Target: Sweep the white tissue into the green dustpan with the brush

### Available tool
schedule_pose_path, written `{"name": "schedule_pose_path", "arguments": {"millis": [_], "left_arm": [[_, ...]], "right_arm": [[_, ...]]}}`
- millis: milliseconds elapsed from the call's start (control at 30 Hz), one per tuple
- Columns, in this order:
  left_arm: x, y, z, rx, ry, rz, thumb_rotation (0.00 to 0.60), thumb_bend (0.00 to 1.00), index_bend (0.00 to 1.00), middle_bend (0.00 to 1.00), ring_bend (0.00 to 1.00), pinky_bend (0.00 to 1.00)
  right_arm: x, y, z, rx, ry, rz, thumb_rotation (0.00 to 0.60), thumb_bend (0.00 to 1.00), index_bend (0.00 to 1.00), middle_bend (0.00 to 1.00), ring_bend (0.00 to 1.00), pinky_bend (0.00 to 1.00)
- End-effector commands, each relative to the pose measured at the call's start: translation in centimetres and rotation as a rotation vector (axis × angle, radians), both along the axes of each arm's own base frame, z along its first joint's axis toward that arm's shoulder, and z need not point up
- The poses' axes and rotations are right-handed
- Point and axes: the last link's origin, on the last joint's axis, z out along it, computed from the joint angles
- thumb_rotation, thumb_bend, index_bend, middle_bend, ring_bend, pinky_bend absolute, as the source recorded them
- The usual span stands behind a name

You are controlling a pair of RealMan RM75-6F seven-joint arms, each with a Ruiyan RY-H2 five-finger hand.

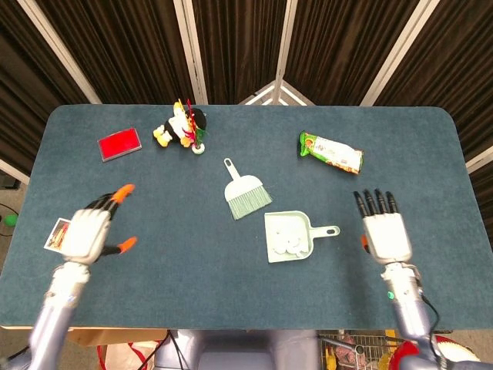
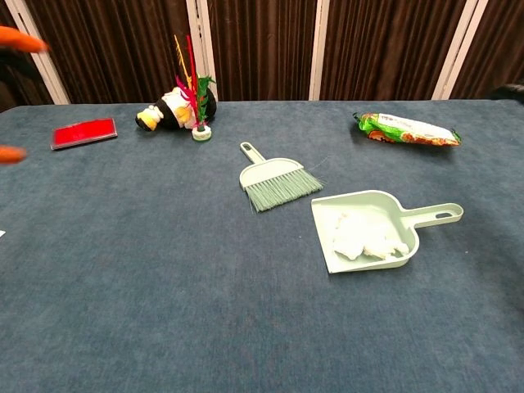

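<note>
The green dustpan (image 1: pixel 287 236) (image 2: pixel 367 230) lies flat near the table's middle, handle pointing right. The white tissue (image 1: pixel 286 241) (image 2: pixel 364 235) sits crumpled inside its pan. The pale green brush (image 1: pixel 244 190) (image 2: pixel 276 180) lies on the cloth just up and left of the dustpan, bristles toward it. My left hand (image 1: pixel 91 230) hovers far left near the table's left edge, fingers spread, holding nothing; only its orange fingertips (image 2: pixel 16 39) show in the chest view. My right hand (image 1: pixel 384 228) is flat and open to the right of the dustpan handle, apart from it.
A red card (image 1: pixel 119 143) and a penguin toy (image 1: pixel 183 126) lie at the back left. A snack packet (image 1: pixel 331 152) lies at the back right. A picture card (image 1: pixel 58 233) sits partly under my left hand.
</note>
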Motion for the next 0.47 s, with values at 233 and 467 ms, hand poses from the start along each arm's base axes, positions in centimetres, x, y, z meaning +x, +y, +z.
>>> {"name": "schedule_pose_path", "arguments": {"millis": [233,467], "left_arm": [[-6.3,-7.6,2.8,0.017,0.138,0.076,0.600,0.00,0.00,0.00,0.00,0.00],[-9.8,-9.7,3.4,0.080,0.252,0.057,0.600,0.00,0.00,0.00,0.00,0.00]], "right_arm": [[-4.5,7.7,4.6,-0.027,-0.148,-0.047,0.600,0.21,0.00,0.00,0.00,0.00],[-6.5,11.1,5.9,-0.090,-0.124,0.024,0.600,0.20,0.00,0.00,0.00,0.00]]}}
